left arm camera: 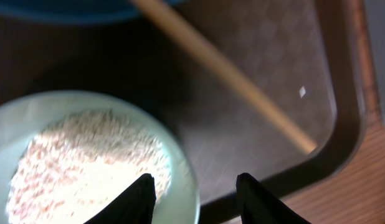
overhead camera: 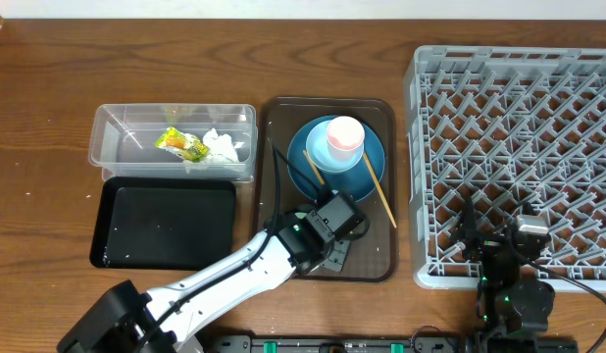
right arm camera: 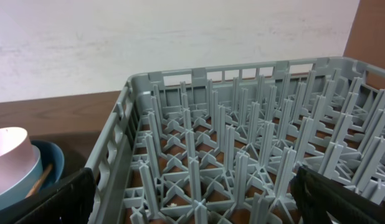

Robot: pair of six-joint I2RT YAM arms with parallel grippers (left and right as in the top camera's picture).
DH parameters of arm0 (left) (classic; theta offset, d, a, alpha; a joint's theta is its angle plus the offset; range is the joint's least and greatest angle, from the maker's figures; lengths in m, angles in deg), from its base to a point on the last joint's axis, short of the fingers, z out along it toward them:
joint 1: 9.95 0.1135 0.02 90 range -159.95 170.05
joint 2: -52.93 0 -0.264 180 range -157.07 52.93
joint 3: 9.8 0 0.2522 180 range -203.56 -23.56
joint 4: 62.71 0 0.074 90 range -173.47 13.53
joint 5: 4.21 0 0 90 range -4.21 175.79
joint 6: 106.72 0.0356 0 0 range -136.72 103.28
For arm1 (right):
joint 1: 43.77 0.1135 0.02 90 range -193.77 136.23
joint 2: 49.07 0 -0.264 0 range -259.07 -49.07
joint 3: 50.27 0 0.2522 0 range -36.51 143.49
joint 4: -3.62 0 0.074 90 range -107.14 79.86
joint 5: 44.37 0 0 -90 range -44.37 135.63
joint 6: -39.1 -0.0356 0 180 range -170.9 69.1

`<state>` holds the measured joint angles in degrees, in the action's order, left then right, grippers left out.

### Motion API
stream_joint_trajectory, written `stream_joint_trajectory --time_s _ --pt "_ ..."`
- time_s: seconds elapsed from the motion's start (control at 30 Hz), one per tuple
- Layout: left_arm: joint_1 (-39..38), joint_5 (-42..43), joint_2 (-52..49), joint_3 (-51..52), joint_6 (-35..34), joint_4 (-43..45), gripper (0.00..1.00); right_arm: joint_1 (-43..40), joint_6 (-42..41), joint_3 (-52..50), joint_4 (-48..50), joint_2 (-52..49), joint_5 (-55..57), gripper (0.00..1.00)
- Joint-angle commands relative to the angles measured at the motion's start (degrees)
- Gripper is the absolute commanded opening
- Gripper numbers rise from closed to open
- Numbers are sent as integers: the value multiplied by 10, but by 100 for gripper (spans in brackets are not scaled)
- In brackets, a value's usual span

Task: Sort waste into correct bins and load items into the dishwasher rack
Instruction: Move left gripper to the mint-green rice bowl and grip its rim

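Only the left wrist view shows one pale green bowl (left arm camera: 175, 149) of white rice grains (left arm camera: 86, 162) on the brown rectangular tray (overhead camera: 377, 255); overhead shows two thin wooden chopsticks (overhead camera: 381, 199) there. The left end effector (left arm camera: 194, 186) and right end effector (right arm camera: 195, 199) are spread.

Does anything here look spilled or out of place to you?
Slightly. One small white speck, probably a rice grain, lies loose on the brown tray, well away from the green bowl heaped with rice. The two chopsticks also lie splayed at different angles by the blue plate, not side by side.
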<state>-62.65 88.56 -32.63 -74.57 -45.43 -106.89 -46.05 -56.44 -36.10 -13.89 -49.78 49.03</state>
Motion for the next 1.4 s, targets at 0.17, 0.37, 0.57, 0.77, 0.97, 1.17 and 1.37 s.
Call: stream_joint_trajectory --time_s 0.17,0.37,0.57,0.77,0.97,1.17,1.37 --pt "0 -26 -62 5 -6 23 40 -5 -4 -1 -2 1 2 99" --pt "0 -26 -94 5 -19 26 25 -5 -4 -1 -2 1 2 99" --pt "0 -38 -84 4 -19 27 24 -5 -4 -1 -2 1 2 99" --pt "0 -76 -59 4 -18 26 28 -5 -4 -1 -2 1 2 99" --pt "0 -80 -45 4 -18 23 27 -5 -4 -1 -2 1 2 99" --pt "-2 -74 -45 6 -21 9 27 -5 -4 -1 -2 1 2 99" --pt "-2 -48 -46 6 -27 9 22 -5 -4 -1 -2 1 2 99"
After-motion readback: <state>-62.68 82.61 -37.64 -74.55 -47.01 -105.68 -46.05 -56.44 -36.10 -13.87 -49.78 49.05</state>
